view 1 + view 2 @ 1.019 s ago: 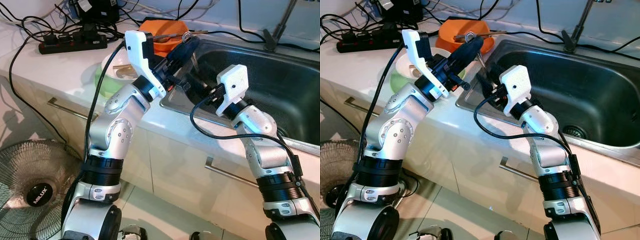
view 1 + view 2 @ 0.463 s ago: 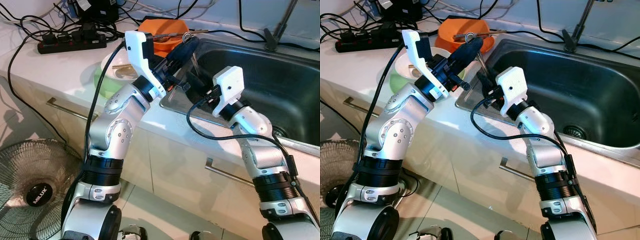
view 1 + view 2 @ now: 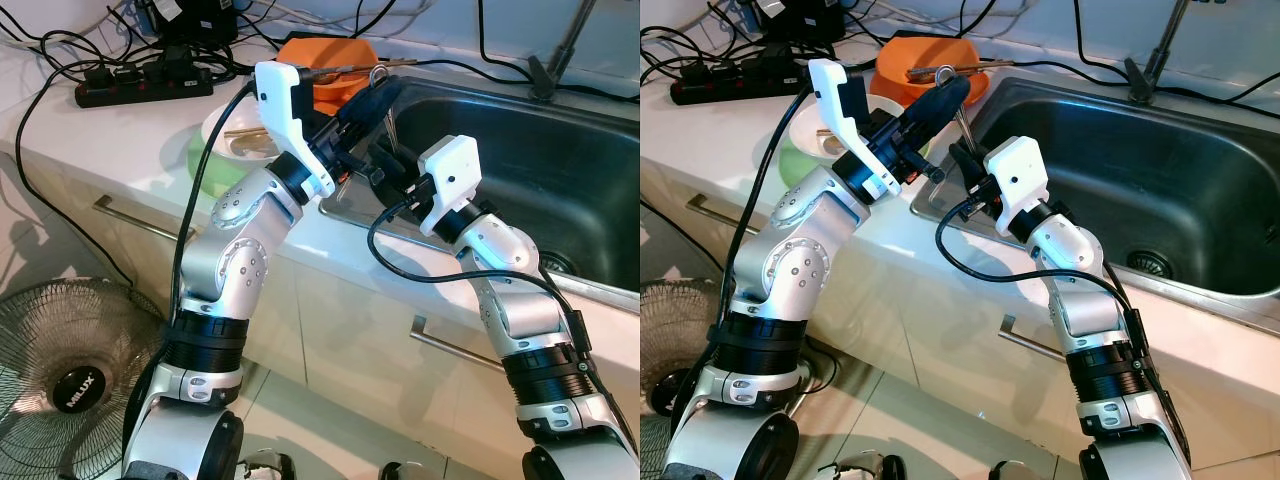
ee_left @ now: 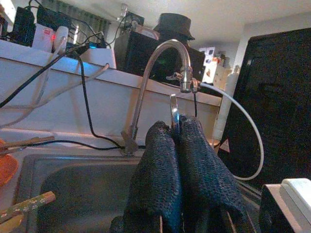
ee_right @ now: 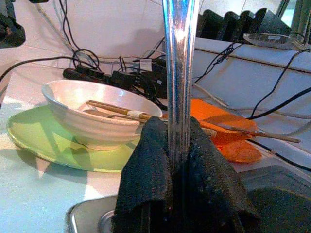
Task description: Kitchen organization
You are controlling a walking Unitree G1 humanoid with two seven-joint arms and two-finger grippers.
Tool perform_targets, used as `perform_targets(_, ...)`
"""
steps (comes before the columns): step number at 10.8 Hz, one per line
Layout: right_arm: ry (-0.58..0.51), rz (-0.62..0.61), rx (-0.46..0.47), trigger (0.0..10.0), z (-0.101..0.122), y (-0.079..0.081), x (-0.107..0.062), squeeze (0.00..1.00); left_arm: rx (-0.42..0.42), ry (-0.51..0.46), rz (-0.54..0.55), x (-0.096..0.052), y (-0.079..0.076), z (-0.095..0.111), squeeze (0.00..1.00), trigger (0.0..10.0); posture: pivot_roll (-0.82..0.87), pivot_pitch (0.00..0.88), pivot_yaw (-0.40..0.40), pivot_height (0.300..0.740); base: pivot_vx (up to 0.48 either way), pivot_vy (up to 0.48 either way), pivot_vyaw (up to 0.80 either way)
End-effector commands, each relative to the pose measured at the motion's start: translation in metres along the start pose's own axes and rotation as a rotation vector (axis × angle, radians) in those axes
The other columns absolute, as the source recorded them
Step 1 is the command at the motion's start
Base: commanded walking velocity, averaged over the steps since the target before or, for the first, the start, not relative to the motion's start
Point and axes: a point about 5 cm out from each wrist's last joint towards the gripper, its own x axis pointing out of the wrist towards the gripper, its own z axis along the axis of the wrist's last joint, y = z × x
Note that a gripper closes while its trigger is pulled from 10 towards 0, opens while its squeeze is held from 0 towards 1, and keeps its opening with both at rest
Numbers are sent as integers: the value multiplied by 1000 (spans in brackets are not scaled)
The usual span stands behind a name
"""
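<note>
Metal utensil [image 5: 180, 58] upper centre of frame, over sink [image 3: 1160, 170] edge; left gripper [image 3: 940, 100] and right gripper [image 3: 965, 165] both clamped on it (handover?). Likely light, stiff, slippery; best held mid-handle

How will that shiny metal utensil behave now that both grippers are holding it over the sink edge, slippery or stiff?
The metal utensil looks polished and mirror-smooth, so it may slide between the fabric-covered pads. It appears thin, rigid steel, unlikely to bend. With the left gripper and right gripper both shut on it, it should stay steady, though releasing one end could let it pivot.
</note>
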Motion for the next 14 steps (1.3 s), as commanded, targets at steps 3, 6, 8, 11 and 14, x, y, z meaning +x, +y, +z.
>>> perform_targets(3, -25, -105, -7, 0, 6, -19, 1, 0, 4, -23, 14, -1, 2, 5, 1000, 10000, 35, 68, 75, 740, 0, 0, 0)
perform_targets(6, 1, -185, -12, 0, 2, -27, 1, 0, -9, -28, 7, -1, 0, 5, 1000, 10000, 38, 69, 73, 740, 0, 0, 0)
perform_targets(8, 32, -259, -17, 0, -3, -37, 0, 0, -11, -30, 12, -2, 1, 6, 1000, 10000, 40, 70, 71, 740, 0, 0, 0)
perform_targets(11, 212, -528, -2, 10000, -24, -84, -8, 0, 62, 91, 38, -12, 6, -13, 0, 10000, 39, 68, 70, 740, 0, 0, 0)
perform_targets(14, 368, -642, 100, 10000, -49, -96, -5, 0, 171, 274, 48, -19, 0, -45, 0, 10000, 52, 71, 61, 740, 0, 0, 0)
